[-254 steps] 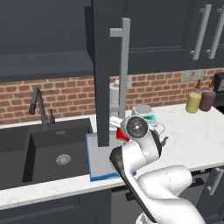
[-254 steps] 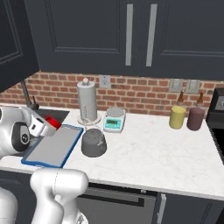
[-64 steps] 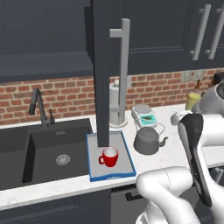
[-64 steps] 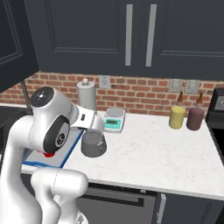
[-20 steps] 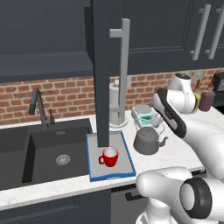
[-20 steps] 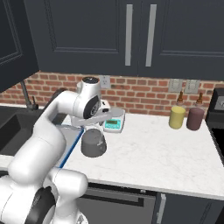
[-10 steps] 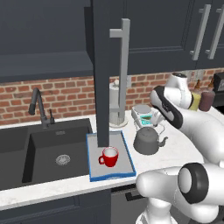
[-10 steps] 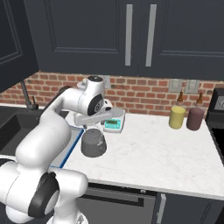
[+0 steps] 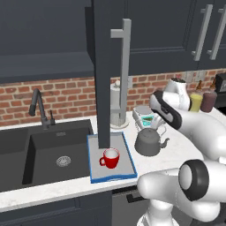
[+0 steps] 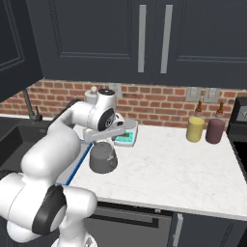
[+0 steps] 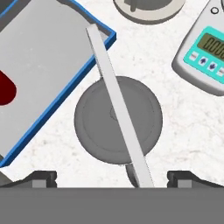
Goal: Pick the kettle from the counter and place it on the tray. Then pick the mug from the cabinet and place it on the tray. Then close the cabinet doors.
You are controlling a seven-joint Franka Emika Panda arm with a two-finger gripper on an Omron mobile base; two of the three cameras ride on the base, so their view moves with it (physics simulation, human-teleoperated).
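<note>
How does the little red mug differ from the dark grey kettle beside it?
The small red mug is bright and open-topped; the squat dark grey metal kettle is bigger and lidded, with a wire handle. The mug sits on the blue-rimmed grey tray, the kettle on the white counter. Both stand upright.

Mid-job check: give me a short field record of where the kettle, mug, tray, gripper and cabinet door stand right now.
kettle: on the counter, just right of the tray, not on it
mug: upright on the tray
tray: on the counter beside the sink
gripper: open, above the kettle, holding nothing
cabinet door: open, swung out over the tray
scale: on the counter beyond the kettle
left to do: kettle onto tray, close doors
</note>
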